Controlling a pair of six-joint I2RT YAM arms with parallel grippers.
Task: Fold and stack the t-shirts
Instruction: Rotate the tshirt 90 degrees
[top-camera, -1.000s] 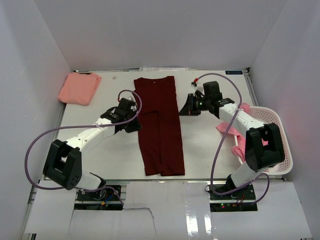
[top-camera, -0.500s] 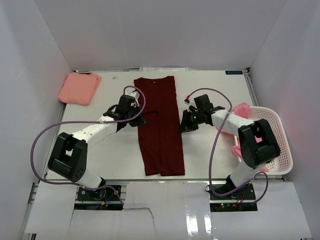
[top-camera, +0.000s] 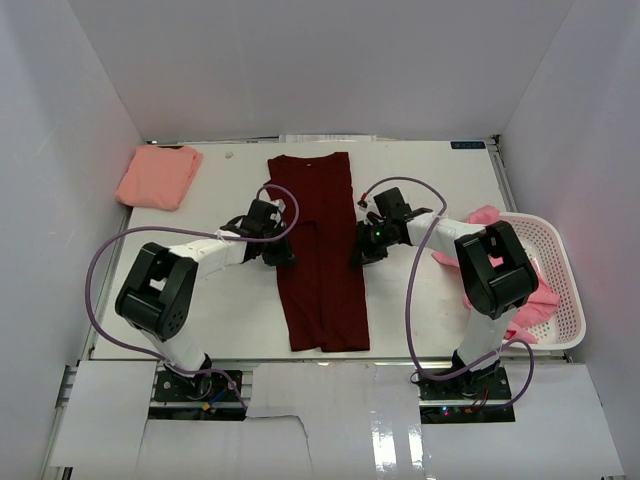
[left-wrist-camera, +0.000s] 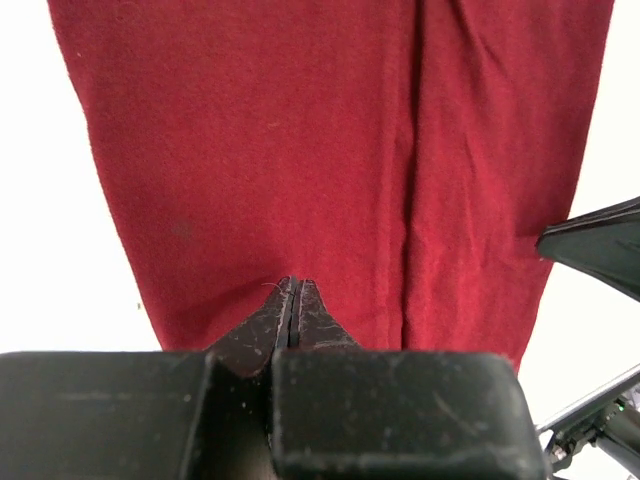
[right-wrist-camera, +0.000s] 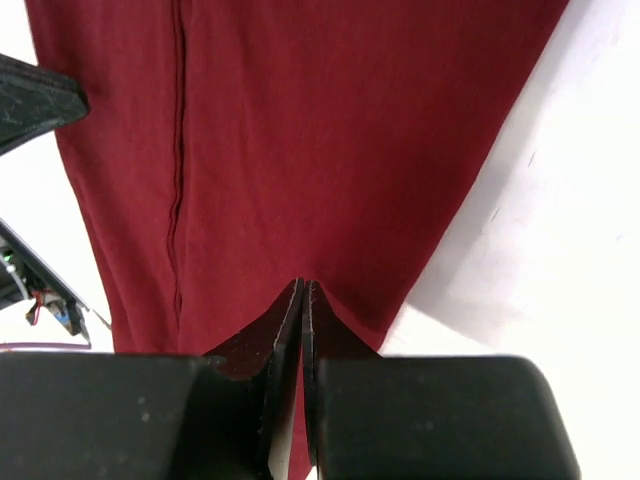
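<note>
Both arms closed in. Left pincer (top-camera: 281, 256) and right pincer (top-camera: 358, 256) now shut above the edges of the maroon t-shirt (top-camera: 322, 285) between them. Next fold looks ready.

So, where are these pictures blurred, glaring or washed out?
Top view: sharp, but glare on the shiny strip at the bottom. Left wrist: maroon shirt sharp, table washed out to flat white. Right wrist: soft shadow on the table along the shirt's right edge.
</note>
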